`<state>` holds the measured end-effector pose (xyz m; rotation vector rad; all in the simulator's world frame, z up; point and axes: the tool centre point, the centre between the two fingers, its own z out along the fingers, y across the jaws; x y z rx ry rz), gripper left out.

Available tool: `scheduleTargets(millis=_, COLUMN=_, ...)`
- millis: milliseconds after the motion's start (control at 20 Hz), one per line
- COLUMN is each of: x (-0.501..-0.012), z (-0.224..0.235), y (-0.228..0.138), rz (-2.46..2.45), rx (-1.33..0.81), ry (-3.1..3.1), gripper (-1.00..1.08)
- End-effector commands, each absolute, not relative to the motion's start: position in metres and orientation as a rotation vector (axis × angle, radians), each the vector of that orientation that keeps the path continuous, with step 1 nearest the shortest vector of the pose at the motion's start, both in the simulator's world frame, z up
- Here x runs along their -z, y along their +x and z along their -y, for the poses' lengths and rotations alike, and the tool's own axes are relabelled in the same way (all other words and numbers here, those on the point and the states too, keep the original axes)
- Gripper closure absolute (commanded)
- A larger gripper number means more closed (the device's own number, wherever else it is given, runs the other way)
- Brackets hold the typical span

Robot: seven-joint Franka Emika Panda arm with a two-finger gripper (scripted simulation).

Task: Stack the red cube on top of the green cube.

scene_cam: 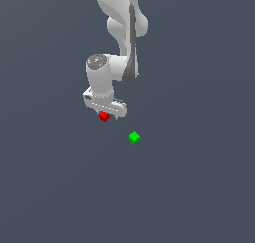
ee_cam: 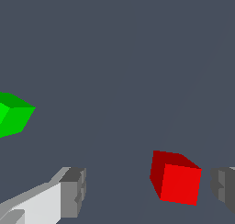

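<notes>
Exterior view: one red cube (scene_cam: 103, 116) sits directly beneath the pincer (scene_cam: 106, 113); one green cube (scene_cam: 134, 137) lies apart from it, toward the exterior view's right.

Wrist view: pincer (ee_cam: 149, 191) fingers (ee_cam: 73, 192) spread apart, holding nothing. Red cube (ee_cam: 176, 183) lies between them, nearer one finger; green cube (ee_cam: 13, 114) lies outside them.

the red cube (scene_cam: 103, 116) sits between the hand's (scene_cam: 105, 114) fingers, the green cube (scene_cam: 134, 137) apart toward the exterior view's right

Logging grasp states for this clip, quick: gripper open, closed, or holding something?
Gripper: open, holding nothing; the red cube sits between the fingers, with gaps on both sides.
</notes>
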<state>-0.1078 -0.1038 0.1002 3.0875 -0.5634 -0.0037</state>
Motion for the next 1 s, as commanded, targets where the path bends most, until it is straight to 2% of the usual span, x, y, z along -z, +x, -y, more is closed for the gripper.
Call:
scheduleTargets(millis=0, x=-0.091, z=0.115, y=-0.124, rz=0.637, rx=0.002, ry=3.073, gripper=-0.92)
scheduleTargets(millis=400, x=-0.073, z=0.134, y=-0.157, rz=0.774, rx=0.000, ry=3.043, gripper=-0.92)
scheduleTargets(millis=950, x=-0.064, z=0.136, y=-0.161, rz=0.790, rx=0.001, ry=3.040, gripper=-0.92)
